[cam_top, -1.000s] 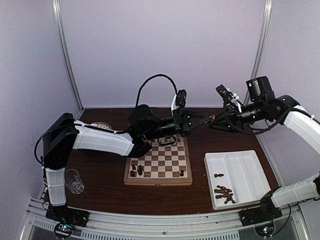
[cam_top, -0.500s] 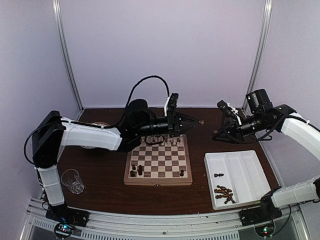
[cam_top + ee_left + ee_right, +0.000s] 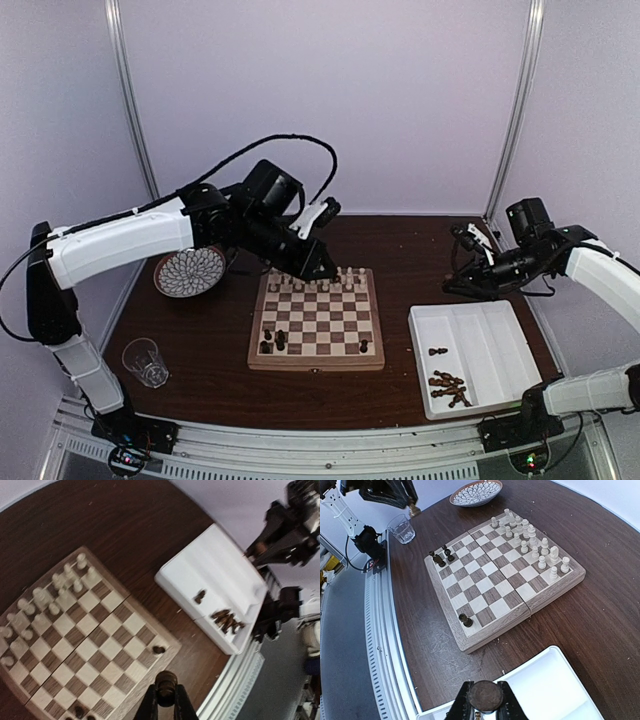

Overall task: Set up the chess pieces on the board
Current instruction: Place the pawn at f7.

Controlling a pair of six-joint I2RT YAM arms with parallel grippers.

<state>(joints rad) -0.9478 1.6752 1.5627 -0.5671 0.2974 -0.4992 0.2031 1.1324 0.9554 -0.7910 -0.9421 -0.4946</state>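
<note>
Left tool (image 3: 165,697), all but shut, pinches a dark piece (image 3: 166,681) high over the board (image 3: 316,366) (middle of the far side). White pieces (image 3: 335,277) fill the far rows. Loose pieces (image 3: 448,385) lie in the white tray (image 3: 500,340) — over its far edge, the right tool (image 3: 482,705) clamps a round brown piece (image 3: 481,694).

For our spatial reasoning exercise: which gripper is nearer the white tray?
Right. The right gripper hangs by the white tray's far edge; the left gripper is over the board's far side.

Lilac walls (image 3: 330,90) w/ alu posts (image 3: 135,120), dk-brown table (image 3: 200,340)
</note>
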